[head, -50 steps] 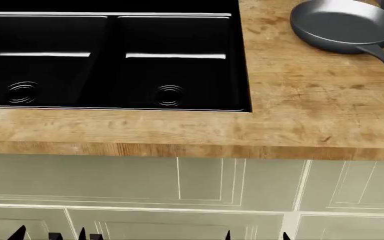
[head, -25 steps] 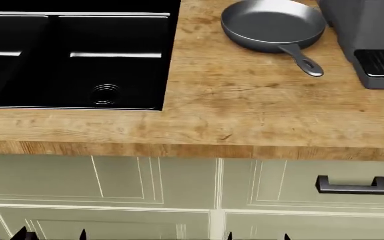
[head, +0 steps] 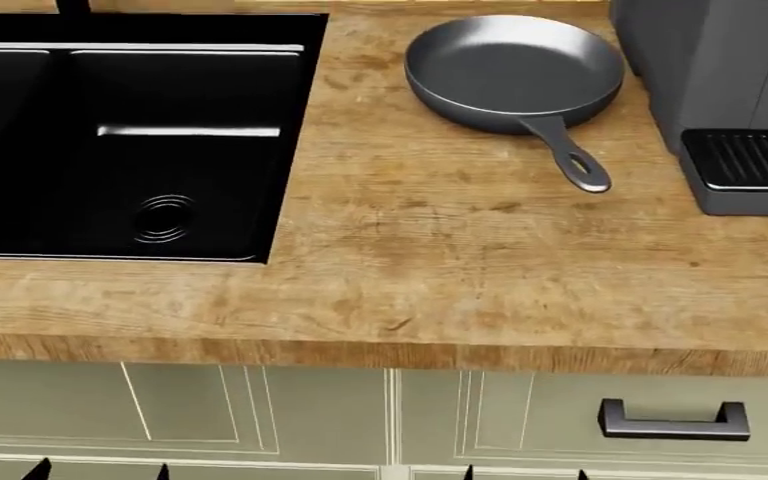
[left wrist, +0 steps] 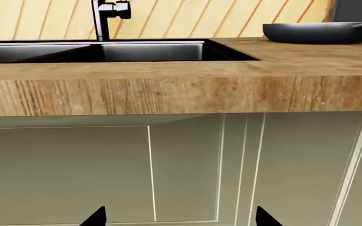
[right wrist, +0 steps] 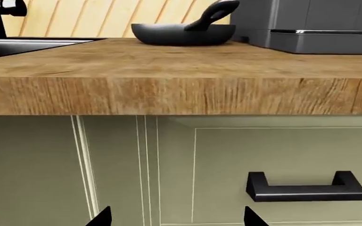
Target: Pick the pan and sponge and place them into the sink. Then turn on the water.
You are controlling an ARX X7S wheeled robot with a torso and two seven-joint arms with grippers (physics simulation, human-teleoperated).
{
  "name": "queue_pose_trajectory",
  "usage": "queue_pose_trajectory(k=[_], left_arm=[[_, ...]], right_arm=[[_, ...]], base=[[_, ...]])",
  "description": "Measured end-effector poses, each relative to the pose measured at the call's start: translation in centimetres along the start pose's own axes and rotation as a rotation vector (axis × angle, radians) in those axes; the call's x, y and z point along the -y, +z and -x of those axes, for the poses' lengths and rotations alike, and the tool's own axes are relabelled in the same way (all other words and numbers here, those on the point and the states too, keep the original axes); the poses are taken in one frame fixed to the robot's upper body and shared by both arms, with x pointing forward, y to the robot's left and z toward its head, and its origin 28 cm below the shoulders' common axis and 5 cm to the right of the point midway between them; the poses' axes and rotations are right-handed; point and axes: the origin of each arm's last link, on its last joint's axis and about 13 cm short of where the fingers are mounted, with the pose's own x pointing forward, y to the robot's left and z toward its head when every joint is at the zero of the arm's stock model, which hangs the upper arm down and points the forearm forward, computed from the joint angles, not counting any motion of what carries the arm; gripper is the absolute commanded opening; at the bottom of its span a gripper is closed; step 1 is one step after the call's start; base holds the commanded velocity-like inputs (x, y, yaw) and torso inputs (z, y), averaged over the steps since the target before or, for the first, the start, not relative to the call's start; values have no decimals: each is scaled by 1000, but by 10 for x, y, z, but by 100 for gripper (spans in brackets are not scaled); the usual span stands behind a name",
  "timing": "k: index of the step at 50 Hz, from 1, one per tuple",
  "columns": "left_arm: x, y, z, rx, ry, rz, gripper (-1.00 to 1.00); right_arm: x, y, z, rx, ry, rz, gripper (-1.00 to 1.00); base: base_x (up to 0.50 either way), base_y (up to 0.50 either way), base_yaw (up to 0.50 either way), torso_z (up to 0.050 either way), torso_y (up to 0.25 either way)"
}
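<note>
Pan (head: 515, 68) sits upper right on the counter (head: 464, 270), handle toward you; your right gripper (right wrist: 176, 217) lies nearer; both grippers open, empty.

The pan (right wrist: 182, 32) sits on the wooden surface (right wrist: 181, 61) beside a grey appliance (right wrist: 313, 26), above a black drawer handle (right wrist: 305, 187).
</note>
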Motion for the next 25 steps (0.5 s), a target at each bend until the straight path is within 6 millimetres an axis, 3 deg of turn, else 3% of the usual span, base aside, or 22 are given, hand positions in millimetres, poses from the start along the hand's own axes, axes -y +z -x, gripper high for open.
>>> queue_pose_trajectory(k=[22,25], left_arm=[[1,0,-3,-21,16,3,100],[0,0,-2,-18,17,3,100]], right_arm=[[-1,0,-1,-8,5,18,100],[-1,0,-1,-10,5,19,100]], base=[[2,0,0,0,0],[0,0,0,40,0]])
